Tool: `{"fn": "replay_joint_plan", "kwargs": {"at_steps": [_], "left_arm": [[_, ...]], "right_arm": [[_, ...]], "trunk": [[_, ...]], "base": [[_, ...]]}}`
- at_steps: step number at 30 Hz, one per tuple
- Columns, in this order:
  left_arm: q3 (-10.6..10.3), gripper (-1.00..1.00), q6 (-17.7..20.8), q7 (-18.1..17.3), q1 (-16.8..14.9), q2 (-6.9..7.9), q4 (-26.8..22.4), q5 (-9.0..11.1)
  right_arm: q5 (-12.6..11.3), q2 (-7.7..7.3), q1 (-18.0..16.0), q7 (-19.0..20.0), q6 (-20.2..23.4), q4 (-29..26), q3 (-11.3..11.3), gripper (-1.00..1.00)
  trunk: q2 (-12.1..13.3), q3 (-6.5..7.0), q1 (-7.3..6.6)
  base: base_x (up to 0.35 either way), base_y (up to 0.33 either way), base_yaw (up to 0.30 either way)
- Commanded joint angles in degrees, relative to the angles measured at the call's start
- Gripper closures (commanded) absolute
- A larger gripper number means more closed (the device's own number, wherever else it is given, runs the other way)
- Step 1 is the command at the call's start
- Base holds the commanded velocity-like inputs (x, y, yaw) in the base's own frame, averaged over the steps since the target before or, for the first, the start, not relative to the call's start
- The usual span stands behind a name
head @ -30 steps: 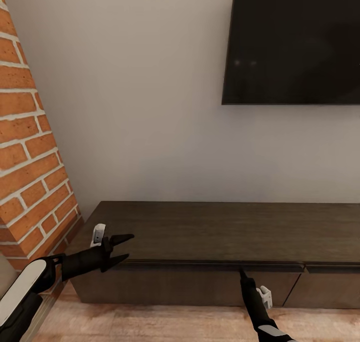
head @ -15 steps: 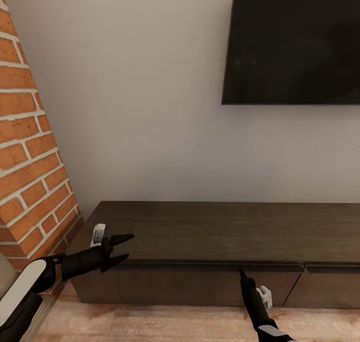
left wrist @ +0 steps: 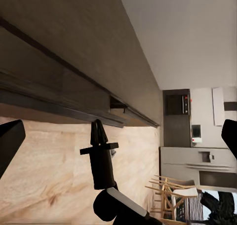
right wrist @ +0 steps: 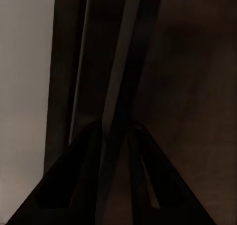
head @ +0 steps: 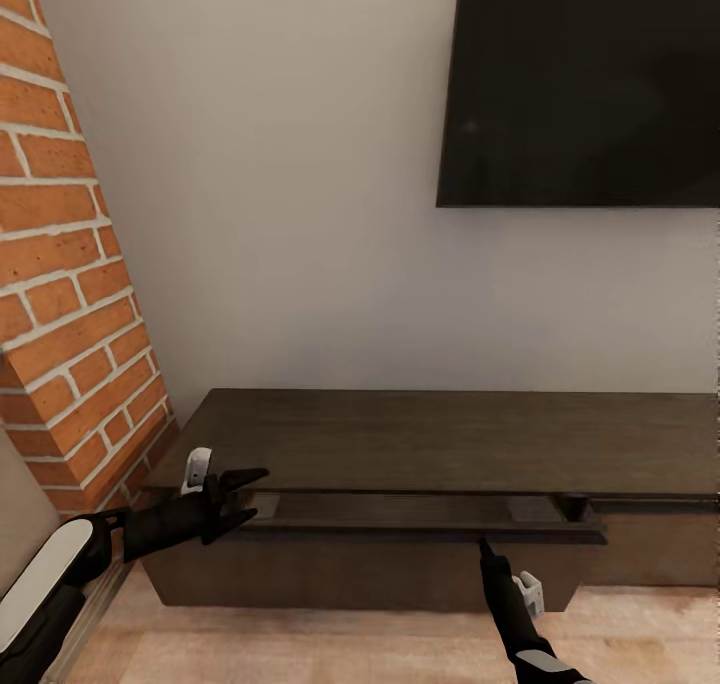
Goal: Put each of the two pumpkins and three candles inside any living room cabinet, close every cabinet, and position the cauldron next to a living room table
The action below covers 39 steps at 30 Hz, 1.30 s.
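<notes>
Standing at the long dark-brown cabinet (head: pixel 440 444), the robot has its left-hand drawer (head: pixel 420 532) pulled partway out, a dim slot showing between the drawer front and the flat top. From where I watch, nothing orange or taupe shows in that slot; the gap is too shadowed to say what lies inside.

The right gripper (head: pixel 484 546) points toward 12 o'clock with its tip right at the drawer's front edge, at about 5 o'clock from the middle of the head view. In the right wrist view its 2 fingers (right wrist: pixel 84 185) sit close together with the drawer's lip running between them, so the jaws look narrow and pinched on that lip, though the picture is dark and I judge this rather than see it plainly.

The left gripper (head: pixel 243 494) hangs at about 8 o'clock, just beside the drawer's left corner, jaws spread fairly wide and holding nothing. The left wrist view looks along the cabinet front (left wrist: pixel 59 92) toward the right arm.

Above, a black television (head: pixel 585 84) hangs on the wall at 1 o'clock, and a brick column (head: pixel 70 294) stands at 9 o'clock.

My judgement: the task is early. This looks like the opening of 1 drawer; the 2 pumpkins, 3 candles, cauldron and table are nowhere in front of me, so loading, closing and placing the cauldron all appear left to do.
</notes>
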Motion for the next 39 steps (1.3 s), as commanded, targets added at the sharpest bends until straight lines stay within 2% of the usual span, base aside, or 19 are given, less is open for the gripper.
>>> {"fn": "replay_joint_plan", "kwargs": {"at_steps": [1, 39], "left_arm": [[0.0, -1.00, 0.1, 0.6, 0.0, 0.04, 0.0, 0.6], [0.0, -1.00, 0.1, 0.6, 0.0, 0.03, -0.2, 0.6]], "right_arm": [[-0.3, 0.05, -0.1, 0.9, -0.6, 0.1, 0.8, 1.00], [-0.3, 0.10, -0.1, 0.9, -0.7, 0.1, 0.8, 1.00]], "trunk": [[0.0, -0.04, -0.05], [0.0, -0.04, -0.05]], "base": [[-0.223, 0.000, 0.000], [-0.182, 0.000, 0.000]]}}
